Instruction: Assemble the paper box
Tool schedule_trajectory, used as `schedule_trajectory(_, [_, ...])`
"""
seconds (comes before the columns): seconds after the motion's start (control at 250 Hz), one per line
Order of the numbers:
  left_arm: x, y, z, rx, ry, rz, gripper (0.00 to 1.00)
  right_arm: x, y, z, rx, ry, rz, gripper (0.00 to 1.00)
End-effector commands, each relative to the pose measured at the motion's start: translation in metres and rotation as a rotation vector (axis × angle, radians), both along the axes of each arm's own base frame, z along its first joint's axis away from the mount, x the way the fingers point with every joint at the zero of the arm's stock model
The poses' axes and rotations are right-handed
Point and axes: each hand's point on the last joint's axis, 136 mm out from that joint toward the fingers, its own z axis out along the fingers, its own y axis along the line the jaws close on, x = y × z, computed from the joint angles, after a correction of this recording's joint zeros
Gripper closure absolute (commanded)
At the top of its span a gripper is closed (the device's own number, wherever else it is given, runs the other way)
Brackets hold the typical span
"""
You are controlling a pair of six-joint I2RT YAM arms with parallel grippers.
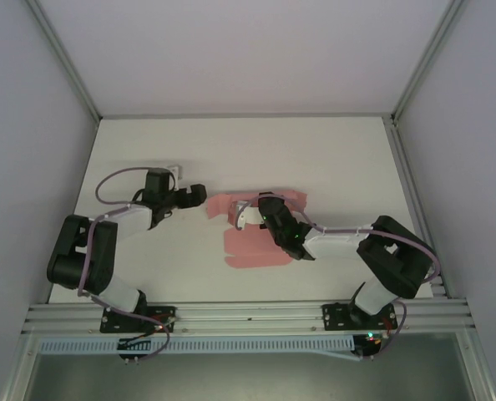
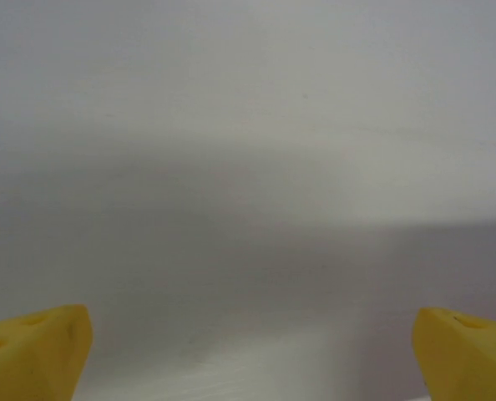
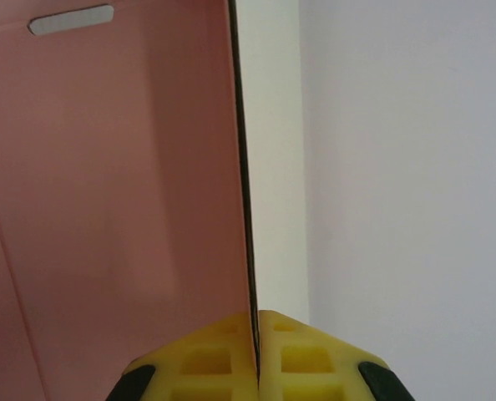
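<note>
The paper box [image 1: 252, 249] is a partly folded pink die-cut sheet lying mid-table, one panel near the front and flaps toward the back. My right gripper [image 1: 250, 210] sits over its middle. In the right wrist view the yellow fingers [image 3: 206, 363] are shut on the thin edge of a raised pink panel [image 3: 114, 209], which has a slot [image 3: 71, 19] near its far end. My left gripper [image 1: 199, 196] hovers just left of the sheet, apart from it. Its yellow fingertips [image 2: 31, 351] stand wide open over bare white table, with nothing between them.
The white table [image 1: 340, 167] is enclosed by pale walls at the back and both sides. An aluminium rail [image 1: 248, 316] carrying both arm bases runs along the near edge. The right arm's elbow [image 1: 394, 255] rises at the front right.
</note>
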Motion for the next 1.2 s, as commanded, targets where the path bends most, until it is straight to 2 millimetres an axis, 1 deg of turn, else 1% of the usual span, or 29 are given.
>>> schedule_trajectory(0.0, [-0.005,-0.031,0.018,-0.072,-0.084,-0.164,0.04,-0.001,-0.001,0.005,0.034,0.004,-0.028,1.0])
schedule_trajectory(0.148, [-0.026,-0.053,0.019,-0.069,-0.107,-0.273,0.1,0.0,-0.002,0.005,0.047,0.013,-0.044,1.0])
schedule_trajectory(0.22, [-0.037,-0.06,0.019,-0.075,-0.111,-0.298,0.1,0.0,-0.002,0.007,0.059,0.012,-0.047,1.0])
schedule_trajectory(0.311, [-0.05,-0.068,0.024,-0.088,-0.128,-0.33,0.14,0.0,-0.003,0.009,0.066,0.013,-0.056,1.0])
schedule_trajectory(0.395, [-0.065,-0.08,0.03,-0.093,-0.148,-0.379,0.14,0.0,-0.004,0.008,0.064,0.018,-0.059,1.0])
schedule_trajectory(0.455, [-0.074,-0.089,0.034,-0.092,-0.162,-0.418,0.17,0.0,-0.005,0.009,0.072,0.02,-0.067,1.0])
schedule_trajectory(0.527, [-0.084,-0.099,0.036,-0.078,-0.183,-0.468,0.19,0.0,-0.005,0.01,0.076,0.022,-0.068,1.0])
schedule_trajectory(0.575, [-0.085,-0.102,0.035,-0.061,-0.19,-0.474,0.2,0.0,-0.005,0.01,0.08,0.023,-0.068,1.0])
schedule_trajectory(0.679, [-0.086,-0.107,0.024,-0.044,-0.159,-0.493,0.25,0.0,-0.004,0.011,0.084,0.025,-0.068,1.0])
schedule_trajectory(0.815, [-0.085,-0.112,0.014,-0.035,-0.15,-0.499,0.33,-0.003,-0.005,0.007,0.076,0.04,-0.059,1.0])
schedule_trajectory(0.89, [-0.085,-0.115,0.012,-0.039,-0.166,-0.506,0.38,-0.004,-0.005,0.003,0.067,0.049,-0.055,1.0])
schedule_trajectory(0.95, [-0.085,-0.118,0.01,-0.039,-0.178,-0.519,0.44,-0.006,-0.006,-0.001,0.054,0.057,-0.052,1.0])
schedule_trajectory(0.982, [-0.087,-0.119,0.009,-0.041,-0.183,-0.525,0.44,-0.007,-0.007,-0.003,0.044,0.058,-0.052,1.0])
schedule_trajectory(1.042, [-0.088,-0.123,0.008,-0.045,-0.196,-0.542,0.48,-0.01,-0.007,-0.007,0.017,0.049,-0.048,1.0])
schedule_trajectory(1.194, [-0.095,-0.128,0.005,-0.065,-0.22,-0.574,0.48,-0.018,-0.009,-0.021,-0.048,0.022,-0.053,1.0])
